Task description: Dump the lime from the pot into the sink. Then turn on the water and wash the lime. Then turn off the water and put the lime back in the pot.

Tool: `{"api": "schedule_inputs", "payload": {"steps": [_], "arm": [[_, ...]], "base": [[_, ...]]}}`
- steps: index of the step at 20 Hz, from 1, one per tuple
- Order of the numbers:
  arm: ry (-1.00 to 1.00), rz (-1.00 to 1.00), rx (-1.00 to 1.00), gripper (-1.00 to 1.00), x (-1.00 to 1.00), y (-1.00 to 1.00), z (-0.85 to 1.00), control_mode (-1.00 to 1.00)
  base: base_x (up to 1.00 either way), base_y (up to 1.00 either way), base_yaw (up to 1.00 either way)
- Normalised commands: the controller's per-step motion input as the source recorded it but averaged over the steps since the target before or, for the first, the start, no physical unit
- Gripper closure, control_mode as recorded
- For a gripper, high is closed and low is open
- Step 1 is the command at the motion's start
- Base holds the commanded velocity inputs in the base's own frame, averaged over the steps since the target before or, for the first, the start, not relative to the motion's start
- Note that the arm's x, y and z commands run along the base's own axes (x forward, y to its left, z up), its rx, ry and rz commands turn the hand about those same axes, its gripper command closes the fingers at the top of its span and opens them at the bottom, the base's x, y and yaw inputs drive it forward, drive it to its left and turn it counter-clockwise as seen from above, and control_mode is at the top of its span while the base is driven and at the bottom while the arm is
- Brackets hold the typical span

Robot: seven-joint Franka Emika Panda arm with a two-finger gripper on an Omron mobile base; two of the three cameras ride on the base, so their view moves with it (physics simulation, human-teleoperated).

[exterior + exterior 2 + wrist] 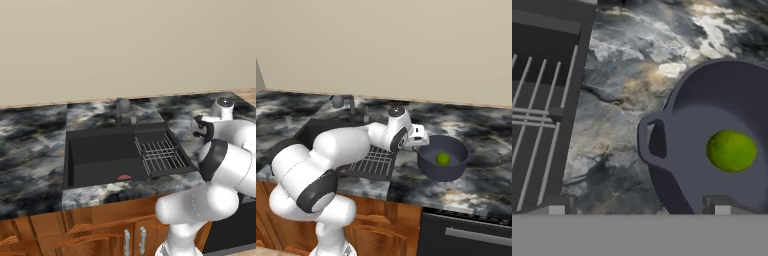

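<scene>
The lime (731, 150) sits inside the pot (443, 159), which stands on the worktop (481, 135) just beside the sink (100, 155) (nothing dumped yet). The pincer (421, 136) hovers spread wide by the pot's near handle (649, 140), holding nothing. Dumping, washing and returning all remain.

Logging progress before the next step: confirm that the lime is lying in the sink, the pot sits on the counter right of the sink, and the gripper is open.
Not quite: the lime is in the pot, not in the sink, as the hand view shows. The rest stands: the pot sits on the counter right of the sink, and the gripper is open.
</scene>
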Motion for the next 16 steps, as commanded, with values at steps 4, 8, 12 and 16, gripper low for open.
{"api": "schedule_inputs", "payload": {"steps": [4, 8, 12, 16], "arm": [[0.0, 0.0, 0.0, -1.0, 0.25, -0.1, -0.16, -1.0], [0.0, 0.0, 0.0, -1.0, 0.3, -0.06, -0.14, -1.0], [0.0, 0.0, 0.0, -1.0, 0.29, -0.08, -0.11, -1.0], [0.0, 0.0, 0.0, -1.0, 0.21, -0.15, -0.09, -1.0]], "base": [[0.0, 0.0, 0.0], [0.0, 0.0, 0.0], [0.0, 0.0, 0.0], [0.0, 0.0, 0.0]]}}
